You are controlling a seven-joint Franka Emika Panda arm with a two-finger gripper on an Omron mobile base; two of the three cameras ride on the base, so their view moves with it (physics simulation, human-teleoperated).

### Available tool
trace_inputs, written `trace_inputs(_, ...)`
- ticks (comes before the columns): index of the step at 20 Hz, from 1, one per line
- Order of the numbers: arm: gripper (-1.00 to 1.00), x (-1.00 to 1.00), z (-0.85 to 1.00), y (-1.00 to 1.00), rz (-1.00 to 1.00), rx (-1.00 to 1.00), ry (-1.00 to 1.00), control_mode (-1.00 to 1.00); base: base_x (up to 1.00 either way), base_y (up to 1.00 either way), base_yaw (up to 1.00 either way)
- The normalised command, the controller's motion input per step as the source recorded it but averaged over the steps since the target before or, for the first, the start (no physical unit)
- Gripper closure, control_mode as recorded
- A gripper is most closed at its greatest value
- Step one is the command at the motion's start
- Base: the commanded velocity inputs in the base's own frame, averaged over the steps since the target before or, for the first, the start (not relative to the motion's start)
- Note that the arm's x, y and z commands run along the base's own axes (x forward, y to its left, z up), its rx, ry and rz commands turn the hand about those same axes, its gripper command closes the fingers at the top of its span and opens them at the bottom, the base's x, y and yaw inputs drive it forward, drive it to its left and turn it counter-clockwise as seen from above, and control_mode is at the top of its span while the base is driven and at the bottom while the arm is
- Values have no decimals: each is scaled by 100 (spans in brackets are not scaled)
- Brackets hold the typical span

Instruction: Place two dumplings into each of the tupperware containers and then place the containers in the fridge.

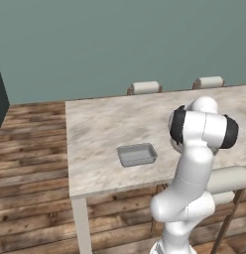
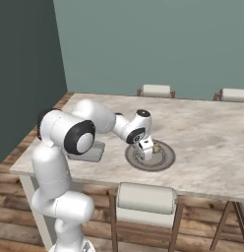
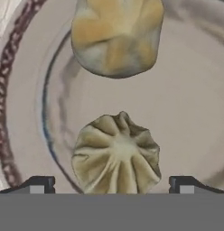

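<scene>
Two dumplings lie on a round brown-rimmed plate [image 2: 166,160]. In the hand view a pale pleated dumpling [image 3: 116,158] sits right between my fingertips [image 3: 41,185], and a yellower dumpling [image 3: 116,36] lies beyond it. My gripper [image 2: 146,150] hangs low over the plate, open, with its jaws on either side of the near dumpling and nothing gripped. A light-grey tupperware container [image 1: 137,155] rests on the marble table to the plate's left; its corner [image 2: 92,152] peeks out behind my arm. The fridge is out of view.
The table's [image 1: 95,129] near edge runs just in front of the container. A padded chair [image 2: 143,197] is tucked under the near side by the plate, and two more chairs [image 1: 145,88] [image 1: 209,82] stand at the far side.
</scene>
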Motion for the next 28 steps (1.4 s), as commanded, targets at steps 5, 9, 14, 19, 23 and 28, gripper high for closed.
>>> trace_inputs(5, -100, 13, -27, -12, 0, 5, -3, -100, 0, 0, 0)
trace_inputs(9, 100, 3, -33, -6, 0, 1, -4, -100, 0, 0, 0)
trace_inputs(14, 100, 0, -20, 0, 0, 1, -2, -100, 0, 0, 0)
trace_inputs(19, 100, -7, 7, 0, 0, 4, -2, -100, 0, 0, 0)
trace_inputs(23, 100, -30, 64, 6, 6, 1, -4, -100, 0, 0, 0)
trace_inputs(28, 100, -38, 100, 44, 23, -3, -2, -100, 0, 0, 0)
